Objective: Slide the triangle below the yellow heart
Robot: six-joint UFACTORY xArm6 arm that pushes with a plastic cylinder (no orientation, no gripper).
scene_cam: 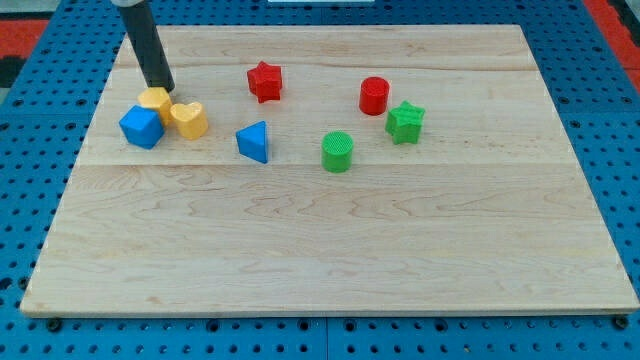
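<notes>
Green cylinder [338, 152], blue triangle [254, 141], yellow heart [189, 119]. My tip [163, 88]: bare rod, no jaws, holding nothing. Advise pushing triangle leftward, downward, avoiding heart.

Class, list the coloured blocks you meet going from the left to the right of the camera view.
Blue cube → yellow hexagon → yellow heart → blue triangle → red star → green cylinder → red cylinder → green star.

You have a single view, looking down at a slant from above the near edge of the bench [330, 250] toward its far side. It stands back enough to take in the whole wooden top, with blue pegboard [620, 120] showing round every edge.
</notes>
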